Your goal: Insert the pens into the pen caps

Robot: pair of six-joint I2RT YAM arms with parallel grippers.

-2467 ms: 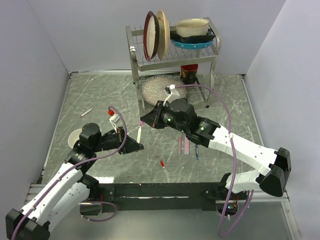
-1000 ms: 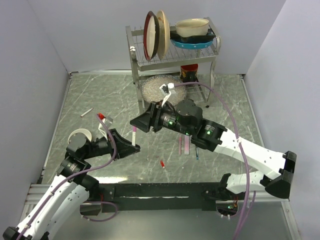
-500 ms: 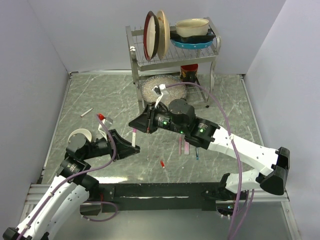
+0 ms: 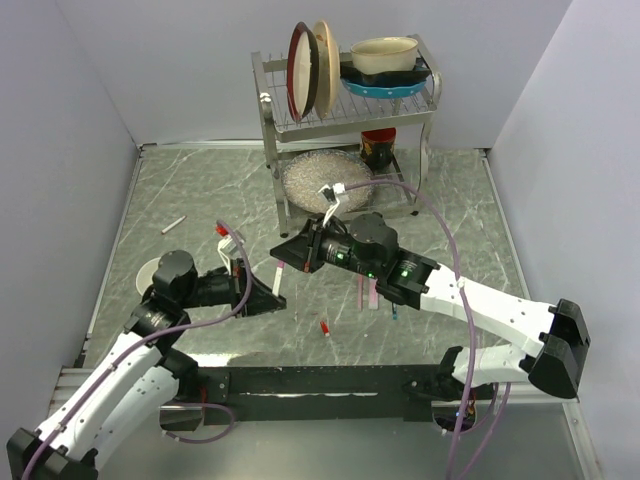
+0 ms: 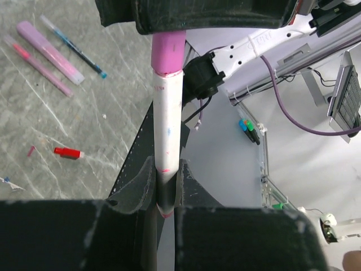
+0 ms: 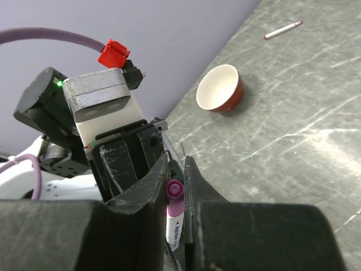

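Tightly, left gripper [image 5: 166, 167] clamps white pen [image 5: 168, 113]; right gripper [image 6: 175, 165] pinches its magenta cap [image 6: 175, 199].

The slim white plastic pen barrel [image 5: 168, 124] carries faint pink and blue marks and wears a magenta-purple tubular cap [image 5: 168, 53]. Near that barrel, on the grey-green white-veined marble table [image 5: 34, 113], show a short red cap [image 5: 67, 152], a wide pale pink pen [image 5: 51, 52], a slim reddish-pink pen [image 5: 36, 65] and a thin dark blue pen [image 5: 73, 48]
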